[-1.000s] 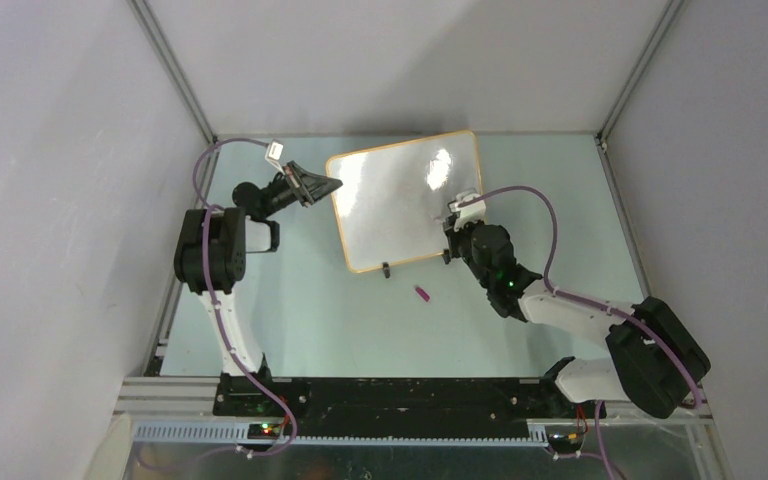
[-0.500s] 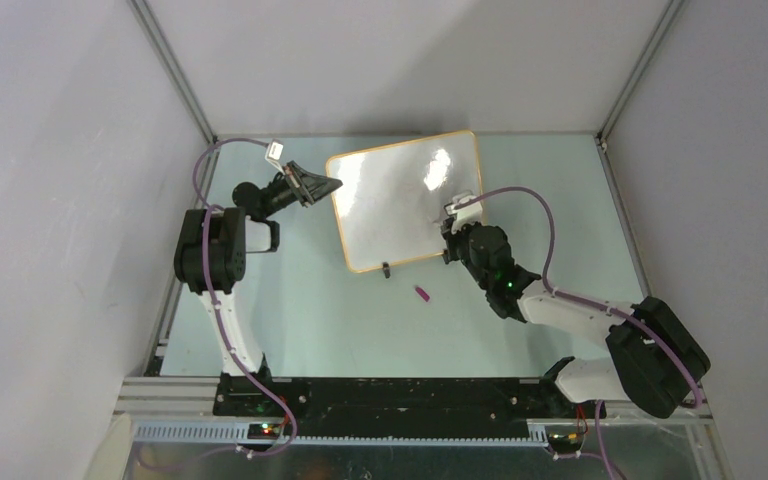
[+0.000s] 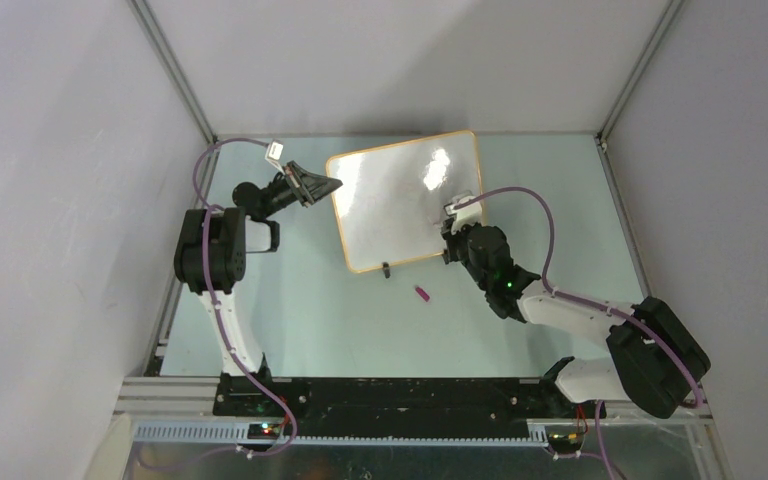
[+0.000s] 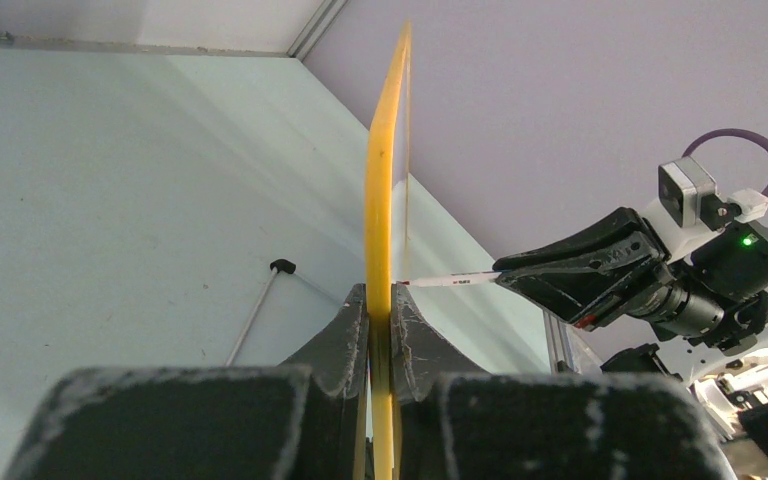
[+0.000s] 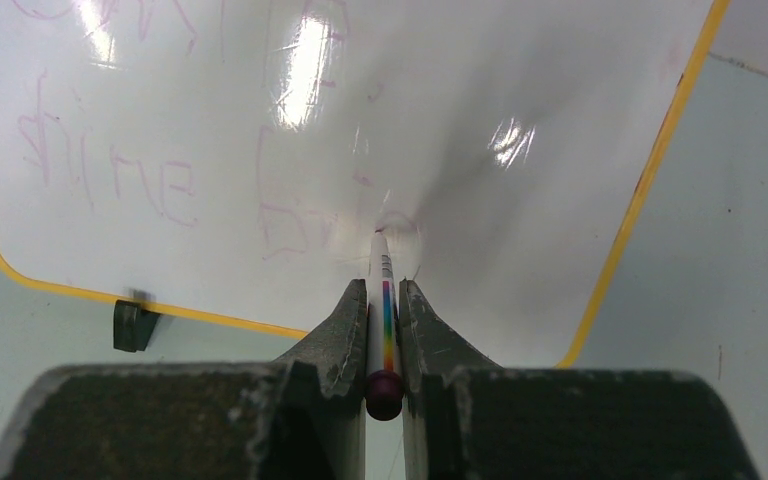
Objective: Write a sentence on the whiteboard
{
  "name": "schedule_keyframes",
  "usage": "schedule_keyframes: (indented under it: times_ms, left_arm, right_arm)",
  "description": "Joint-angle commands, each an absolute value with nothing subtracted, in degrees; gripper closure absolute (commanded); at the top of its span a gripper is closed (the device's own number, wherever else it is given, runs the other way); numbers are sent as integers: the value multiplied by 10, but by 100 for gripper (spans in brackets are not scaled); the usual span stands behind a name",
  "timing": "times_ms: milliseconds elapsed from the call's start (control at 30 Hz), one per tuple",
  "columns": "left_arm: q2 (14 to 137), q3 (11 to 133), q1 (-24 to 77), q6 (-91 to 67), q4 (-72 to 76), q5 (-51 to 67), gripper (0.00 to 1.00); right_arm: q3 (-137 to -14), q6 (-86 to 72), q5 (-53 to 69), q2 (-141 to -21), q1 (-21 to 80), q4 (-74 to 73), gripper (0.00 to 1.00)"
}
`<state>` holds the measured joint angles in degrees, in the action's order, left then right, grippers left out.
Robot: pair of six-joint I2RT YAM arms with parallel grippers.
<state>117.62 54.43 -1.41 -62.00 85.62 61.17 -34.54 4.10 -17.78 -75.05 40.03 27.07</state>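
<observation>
- The marker point(image 5: 384, 318) tip is on the whiteboard point(image 3: 405, 200), and the gloss around it looks dimpled. Pushing harder could bow the panel or rock it back on its clip foot point(image 5: 133, 325), and the strokes would skip.
- The left hand point(image 4: 380, 300) helps steady the board. It is clenched on the thin yellow frame at the left edge, a narrow pinch far from the writing. Sideways drag from the marker could pivot the board in that pinch and skew the line.
- The right hand point(image 5: 383, 290) is clamped on the slim marker barrel near its back end. A heavy stroke could slide the marker back through the fingers or tilt it off the surface.
- The pink marks already on the board are faint, so the sentence may end up hard to read if contact is light or uneven.
- The tip sits low and toward the right side of the board. Little room is left before the frame, so a long word could run off.
- A small purple cap point(image 3: 423, 293) lies on the desk point(image 3: 310, 320) just near of the board, and the right forearm could knock it.
- Pose: the board is at the far middle of the desk. The left arm is folded at the left, its hand reaching right to the board's edge. The right arm stretches from the near right corner toward the far left, wrist level, with the marker pointing into the board's face.
</observation>
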Motion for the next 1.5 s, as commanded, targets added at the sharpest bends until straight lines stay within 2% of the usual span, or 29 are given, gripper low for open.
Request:
schedule_keyframes:
  times_ms: [0,467,1467]
  left_arm:
    - [1168,546,2,-599,876,621,100]
    - [1168,546,2,-599,876,620,100]
    - [1167,544,2,-599,876,620,100]
  right_arm:
    - [-357,36,-215,-748,399,242,100]
    - [-358,42,-251,-748,398,254,100]
    - [-372,53,-243,-752,401,255,100]
